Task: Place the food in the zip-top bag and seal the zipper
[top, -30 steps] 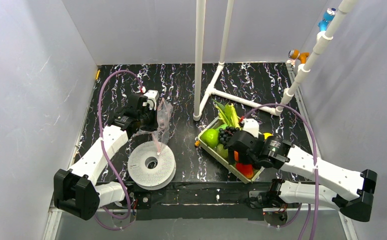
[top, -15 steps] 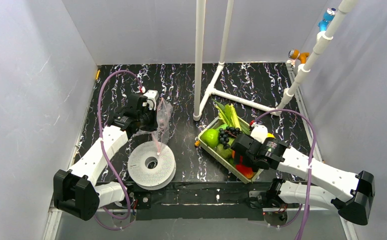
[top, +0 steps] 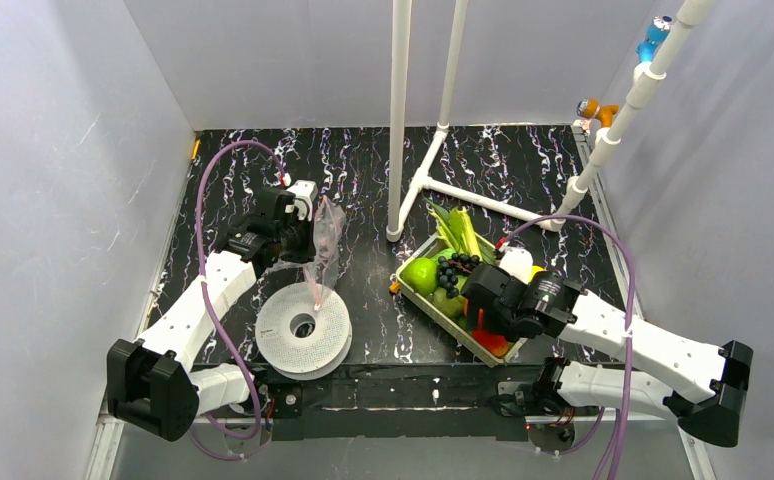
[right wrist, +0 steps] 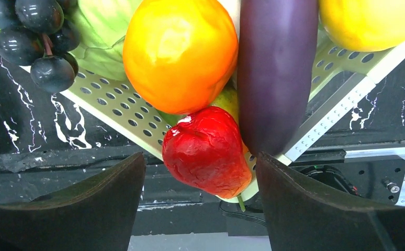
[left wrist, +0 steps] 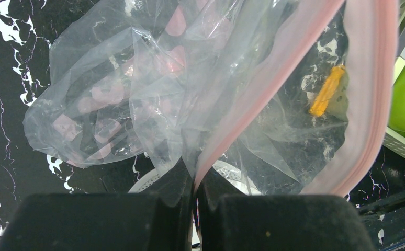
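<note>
My left gripper (top: pixel 308 232) (left wrist: pixel 195 183) is shut on the pinkish zipper strip (left wrist: pixel 252 99) of the clear zip-top bag (top: pixel 325 240) (left wrist: pixel 137 89), which hangs above the white spool. The bag's mouth gapes open in the left wrist view. My right gripper (top: pixel 481 322) (right wrist: pixel 200 204) is open, its fingers on either side of the red piece (right wrist: pixel 206 151) (top: pixel 493 340) at the tray's near end. In the tray also lie an orange (right wrist: pixel 179 52), purple eggplant (right wrist: pixel 276 68), dark grapes (right wrist: pixel 38 36) (top: pixel 455 268), green apple (top: pixel 422 275), cabbage (right wrist: pixel 103 31), yellow pear (right wrist: pixel 368 21) and leeks (top: pixel 455 228).
The pale green perforated tray (top: pixel 410 293) (right wrist: pixel 116 112) sits right of centre. A white round spool (top: pixel 303 328) lies under the bag. A white pipe frame (top: pixel 399 120) stands behind. A small orange piece (left wrist: pixel 326 91) lies on the black table near the tray.
My right gripper shifted slightly over the near end of the tray and now straddles the red piece. The left arm and the bag have not moved.
</note>
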Controlling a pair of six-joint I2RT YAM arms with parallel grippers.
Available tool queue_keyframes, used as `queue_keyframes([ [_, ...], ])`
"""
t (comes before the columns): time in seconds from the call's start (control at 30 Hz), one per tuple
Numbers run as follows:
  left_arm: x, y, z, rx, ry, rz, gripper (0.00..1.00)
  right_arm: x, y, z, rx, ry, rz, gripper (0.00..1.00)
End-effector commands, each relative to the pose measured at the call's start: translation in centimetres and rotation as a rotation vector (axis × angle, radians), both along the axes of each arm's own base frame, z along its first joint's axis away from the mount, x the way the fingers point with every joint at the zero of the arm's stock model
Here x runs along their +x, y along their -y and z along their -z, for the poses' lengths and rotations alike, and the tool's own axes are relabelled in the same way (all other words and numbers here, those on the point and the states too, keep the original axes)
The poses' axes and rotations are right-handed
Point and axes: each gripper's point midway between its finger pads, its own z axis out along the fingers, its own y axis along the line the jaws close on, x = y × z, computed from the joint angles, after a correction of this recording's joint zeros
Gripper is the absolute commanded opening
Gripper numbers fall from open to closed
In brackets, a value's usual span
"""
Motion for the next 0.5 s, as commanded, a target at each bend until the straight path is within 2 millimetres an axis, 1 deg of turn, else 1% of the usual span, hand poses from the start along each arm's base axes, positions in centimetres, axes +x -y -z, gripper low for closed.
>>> queue_keyframes([
  [0.0, -0.1, 0.3, -1.1, -0.010, 0.016, 0.013, 0.00, -0.2, 0.1, 0.7, -0.005, -0.005, -0.010, 0.82],
  [0.1, -0.1, 0.3, -0.9, -0.012, 0.010, 0.014, 0.00, 0.3, 0.4, 1.6, -0.047, 0.012, -0.003, 0.79],
  [0.27, -0.1, 0.3, -0.8, -0.011, 0.007, 0.015, 0.00, 0.5, 0.0, 2.4, -0.077, -0.004, -0.017, 0.73],
  [0.33, -0.1, 0.3, -0.8, -0.009, 0.009, 0.014, 0.00, 0.5, 0.3, 2.4, -0.097, -0.005, -0.020, 0.67],
  [0.37, -0.1, 0.3, -0.9, -0.009, 0.010, 0.013, 0.00, 0.5, 0.3, 2.3, -0.102, -0.003, -0.029, 0.63],
  [0.47, -0.1, 0.3, -0.9, -0.010, 0.010, 0.013, 0.00, 0.7, 0.3, 1.3, -0.098, 0.020, -0.055, 0.52],
])
